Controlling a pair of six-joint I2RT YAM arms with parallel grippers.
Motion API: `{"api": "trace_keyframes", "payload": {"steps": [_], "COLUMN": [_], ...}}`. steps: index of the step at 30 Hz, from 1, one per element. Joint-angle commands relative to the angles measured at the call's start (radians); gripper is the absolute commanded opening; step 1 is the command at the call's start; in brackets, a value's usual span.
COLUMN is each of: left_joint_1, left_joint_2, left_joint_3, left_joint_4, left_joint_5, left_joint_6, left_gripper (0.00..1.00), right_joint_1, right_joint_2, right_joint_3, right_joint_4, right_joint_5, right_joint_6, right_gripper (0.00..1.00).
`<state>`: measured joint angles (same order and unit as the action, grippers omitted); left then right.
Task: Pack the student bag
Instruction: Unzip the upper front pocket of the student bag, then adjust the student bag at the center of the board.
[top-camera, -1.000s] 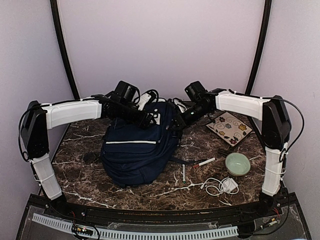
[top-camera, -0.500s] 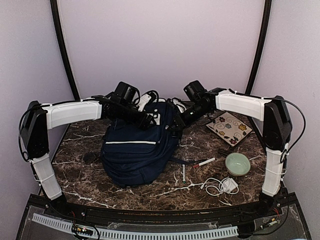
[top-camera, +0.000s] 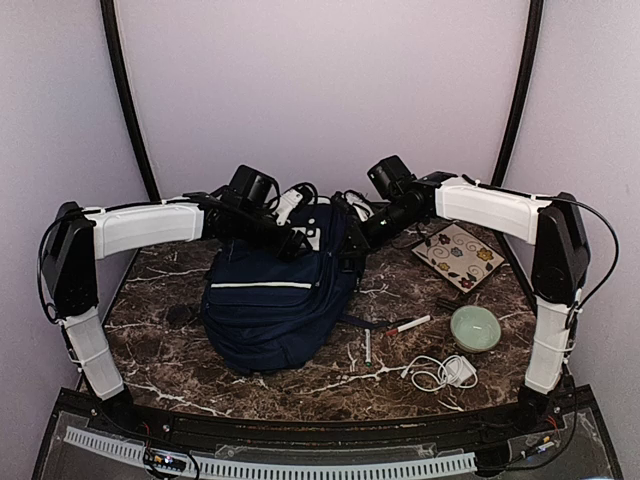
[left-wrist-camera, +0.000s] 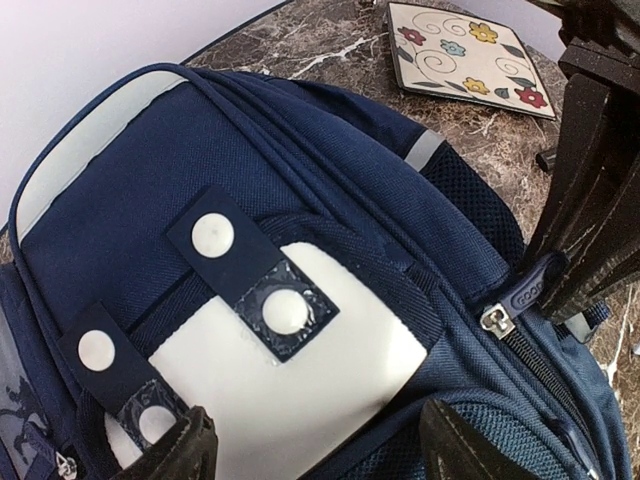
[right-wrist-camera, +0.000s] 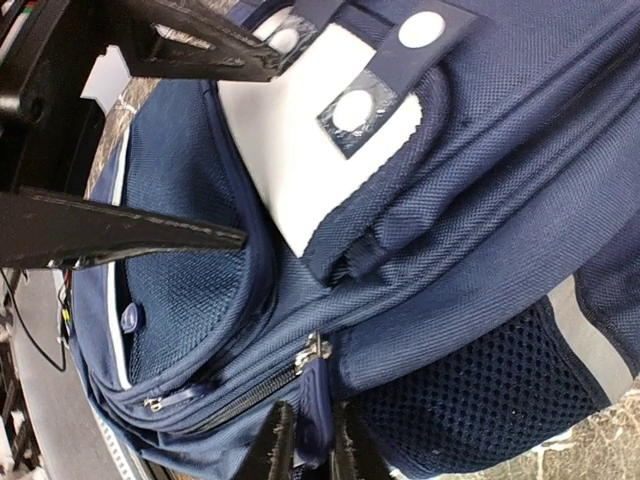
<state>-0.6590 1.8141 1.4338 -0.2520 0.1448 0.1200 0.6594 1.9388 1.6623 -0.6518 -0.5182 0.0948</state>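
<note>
The student bag (top-camera: 270, 300), a navy-blue backpack with white trim, lies in the middle of the table with its top toward the back. My left gripper (left-wrist-camera: 315, 450) is open over the white patch (left-wrist-camera: 300, 380) by the bag's top handle, one finger on each side, holding nothing. In the top view the left gripper (top-camera: 300, 242) sits at the bag's top edge. My right gripper (right-wrist-camera: 312, 452) is shut on the blue zipper pull (right-wrist-camera: 318, 400) at the bag's upper right side. From the left wrist view the same zipper pull (left-wrist-camera: 533, 285) shows pinched under the right fingers (left-wrist-camera: 590, 200).
A flowered square board (top-camera: 460, 255) lies at the back right. In front of it are a green bowl (top-camera: 475, 327), a red-and-white marker (top-camera: 408, 325), a thin pen (top-camera: 367, 345) and a white charger with cable (top-camera: 445, 372). A small dark object (top-camera: 180, 313) lies left of the bag.
The right arm has shifted slightly up and to the right while keeping hold of the zipper pull. The left arm and the bag have stayed in place.
</note>
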Motion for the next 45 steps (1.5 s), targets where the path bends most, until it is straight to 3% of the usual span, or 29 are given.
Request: {"api": "trace_keyframes", "payload": {"steps": [1, 6, 17, 19, 21, 30, 35, 37, 39, 42, 45], "left_joint_1": [0.007, 0.007, 0.007, 0.008, 0.013, 0.182, 0.254, 0.272, 0.286, 0.293, 0.293], "left_joint_2": [-0.034, -0.033, -0.021, -0.003, 0.013, 0.14, 0.163, 0.146, 0.117, 0.04, -0.069], "left_joint_3": [-0.03, -0.038, 0.01, 0.038, 0.065, 0.213, 0.149, 0.101, 0.044, -0.072, -0.26], "left_joint_4": [-0.007, -0.001, -0.01, -0.013, -0.014, -0.037, -0.007, 0.001, 0.005, 0.013, 0.111], "left_joint_5": [-0.011, -0.008, 0.04, 0.016, -0.024, 0.038, 0.025, 0.027, 0.064, 0.064, 0.115], "left_joint_6": [0.022, 0.021, 0.021, 0.018, 0.022, -0.059, -0.057, -0.053, -0.056, -0.111, -0.211], "left_gripper": [0.72, 0.72, 0.75, 0.79, 0.96, 0.99, 0.99, 0.95, 0.85, 0.69, 0.61], "right_joint_1": [0.03, 0.03, 0.05, 0.055, 0.055, 0.054, 0.024, -0.026, -0.091, -0.159, -0.186], "right_joint_2": [-0.048, -0.058, -0.14, -0.168, -0.195, -0.267, -0.252, -0.245, -0.224, -0.132, -0.014], "right_joint_3": [0.019, 0.012, -0.127, -0.192, -0.254, -0.491, -0.546, -0.57, -0.571, -0.424, -0.227], "right_joint_4": [0.035, 0.035, 0.101, 0.138, 0.189, 0.44, 0.477, 0.505, 0.528, 0.436, 0.33], "right_joint_5": [-0.045, -0.033, -0.075, -0.094, -0.112, -0.164, -0.104, -0.075, -0.067, -0.03, -0.022], "right_joint_6": [0.022, 0.029, 0.117, 0.156, 0.202, 0.416, 0.455, 0.474, 0.479, 0.396, 0.302], "right_gripper": [0.08, 0.0, 0.0, 0.0, 0.0, 0.0, 0.0, 0.0, 0.0, 0.0, 0.0]}}
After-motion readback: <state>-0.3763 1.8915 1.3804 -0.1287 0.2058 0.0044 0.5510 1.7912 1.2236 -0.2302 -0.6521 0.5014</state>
